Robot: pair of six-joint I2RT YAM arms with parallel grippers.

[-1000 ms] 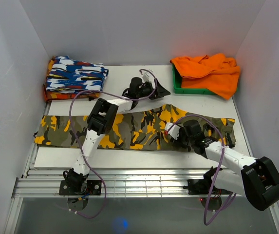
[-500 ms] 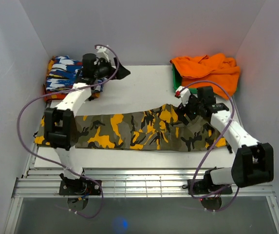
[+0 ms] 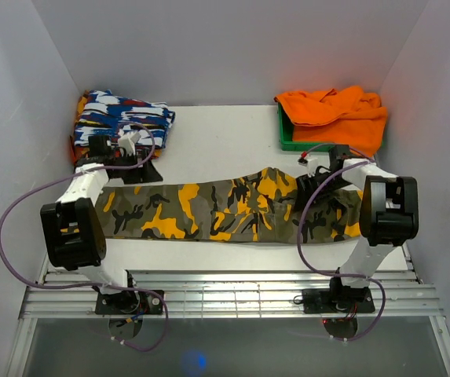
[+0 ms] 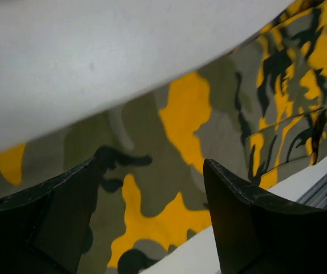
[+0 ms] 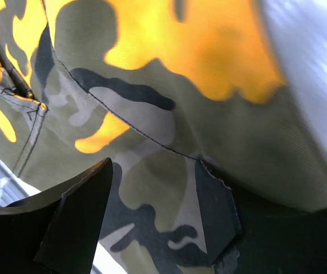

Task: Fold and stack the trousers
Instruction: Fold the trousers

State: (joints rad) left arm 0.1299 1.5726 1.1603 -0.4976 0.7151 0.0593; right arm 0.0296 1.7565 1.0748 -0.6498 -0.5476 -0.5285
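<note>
The camouflage trousers (image 3: 209,208) lie stretched flat across the table, waist end to the right. My left gripper (image 3: 142,170) is raised over their left leg end. In the left wrist view it (image 4: 150,165) is open, with the cloth (image 4: 220,91) and the table edge showing below the gap. My right gripper (image 3: 307,187) is down at the waist part. In the right wrist view it (image 5: 154,165) stands open, camouflage cloth (image 5: 152,68) lies between the fingers, and a seam edge rests over the right finger (image 5: 214,211).
A folded blue-white-red garment (image 3: 122,122) lies at the back left. An orange cloth (image 3: 334,114) drapes over a green bin (image 3: 287,140) at the back right. White walls close in three sides. A metal rail (image 3: 225,292) runs along the near edge.
My left gripper swung from the table's middle to the folded garment, then over to the trousers' left end. My right gripper moved a little at the waist.
</note>
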